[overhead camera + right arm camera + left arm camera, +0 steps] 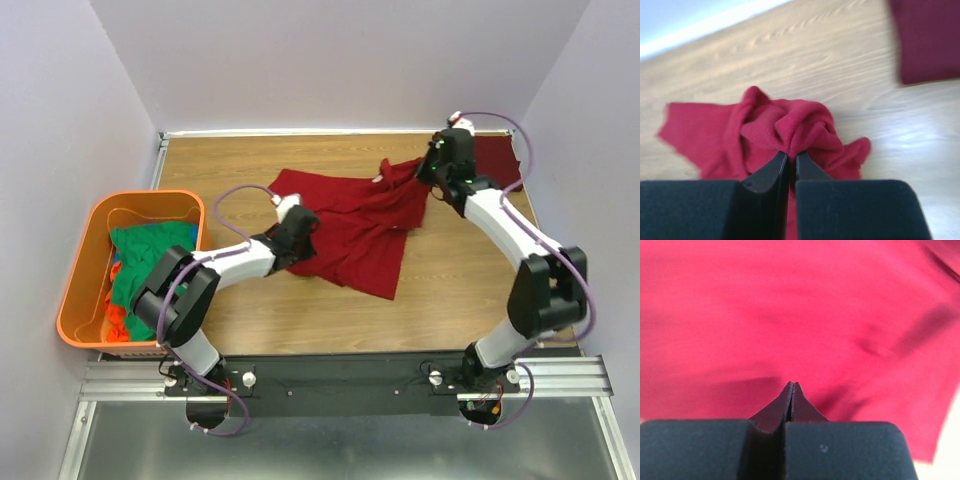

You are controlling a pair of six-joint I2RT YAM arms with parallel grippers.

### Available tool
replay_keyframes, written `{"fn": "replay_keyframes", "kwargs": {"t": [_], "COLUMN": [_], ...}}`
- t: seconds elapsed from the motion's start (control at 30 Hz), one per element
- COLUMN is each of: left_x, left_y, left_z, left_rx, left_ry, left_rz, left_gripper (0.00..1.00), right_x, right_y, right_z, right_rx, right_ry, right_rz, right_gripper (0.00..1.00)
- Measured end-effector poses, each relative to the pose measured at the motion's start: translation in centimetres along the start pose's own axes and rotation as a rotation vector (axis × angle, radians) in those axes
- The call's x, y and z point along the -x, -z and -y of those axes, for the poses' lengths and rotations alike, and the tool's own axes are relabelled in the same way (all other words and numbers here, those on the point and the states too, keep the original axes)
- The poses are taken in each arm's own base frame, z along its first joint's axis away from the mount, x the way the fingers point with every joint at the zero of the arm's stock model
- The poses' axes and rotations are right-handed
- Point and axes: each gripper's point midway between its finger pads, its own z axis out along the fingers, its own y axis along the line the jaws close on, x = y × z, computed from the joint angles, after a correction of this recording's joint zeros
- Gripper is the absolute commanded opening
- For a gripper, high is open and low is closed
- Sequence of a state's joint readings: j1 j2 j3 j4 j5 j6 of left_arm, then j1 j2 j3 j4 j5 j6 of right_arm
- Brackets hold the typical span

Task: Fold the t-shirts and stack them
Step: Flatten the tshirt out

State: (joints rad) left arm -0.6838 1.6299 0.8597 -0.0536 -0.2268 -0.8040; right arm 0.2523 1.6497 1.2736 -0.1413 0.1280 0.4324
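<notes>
Right wrist | right fingers pinching red t-shirt — maroon t-shirt apart

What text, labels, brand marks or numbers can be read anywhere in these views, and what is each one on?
No text is legible in any view.
On the red t-shirt, a small pale patch near the collar may be a tag; it is too small to read.
The maroon t-shirt, green t-shirt and orange tub show no print or marking.
</notes>
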Motion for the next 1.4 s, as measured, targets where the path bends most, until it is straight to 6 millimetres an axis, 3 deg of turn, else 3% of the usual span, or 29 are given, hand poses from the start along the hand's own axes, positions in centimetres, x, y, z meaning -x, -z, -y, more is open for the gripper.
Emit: {"fn": "replay_keyframes", "kwargs": {"t": [0.1,0.23,0.37,0.47,0.5,0.6,0.77,0.97,1.07,1.2,1.3,1.4], "left_x": [2.1,4.6,6.6,8.0,8.4,9.0,8.6,7.4,6.8,6.9,7.6,8.8], "left_y": [-0.6,-1.5,-3.0,-3.9,-4.0,-3.8,-4.0,-5.9,-6.7,-7.0,-7.6,-8.0], "left_z": [-3.0,-5.4,-5.4,-4.5,-4.1,-3.3,-3.0,-1.7,-1.3,-1.5,-2.3,-3.5], "left_rx": [0.043,0.070,0.061,0.039,0.030,0.013,0.018,0.081,0.127,0.186,0.243,0.296], "left_ry": [0.069,0.137,0.169,0.176,0.173,0.165,0.143,0.077,0.040,0.005,-0.008,-0.015], "left_rz": [0.012,0.025,0.025,0.025,0.030,0.041,0.034,0.012,0.010,0.019,0.034,0.056], "left_gripper": [0.00,0.00,0.00,0.20,0.34,0.43,0.48,0.53,0.47,0.18,0.04,0.00], "right_x": [2.1,2.4,2.0,1.9,1.8,1.3,1.1,1.1,1.1,1.1,1.1,1.3], "right_y": [2.9,6.2,8.1,8.6,8.6,8.6,8.5,8.5,8.5,8.5,8.5,8.8], "right_z": [1.2,2.0,2.4,2.7,2.8,3.0,3.1,3.1,3.1,3.1,3.1,3.0], "right_rx": [-0.026,-0.035,-0.040,-0.051,-0.055,-0.065,-0.068,-0.069,-0.069,-0.069,-0.067,-0.063], "right_ry": [-0.025,-0.041,-0.046,-0.044,-0.042,-0.038,-0.036,-0.035,-0.031,-0.028,-0.029,-0.030], "right_rz": [0.059,0.087,0.086,0.081,0.077,0.061,0.052,0.050,0.050,0.050,0.051,0.058], "right_gripper": [0.13,0.13,0.13,0.13,0.13,0.13,0.13,0.13,0.13,0.13,0.13,0.13]}}
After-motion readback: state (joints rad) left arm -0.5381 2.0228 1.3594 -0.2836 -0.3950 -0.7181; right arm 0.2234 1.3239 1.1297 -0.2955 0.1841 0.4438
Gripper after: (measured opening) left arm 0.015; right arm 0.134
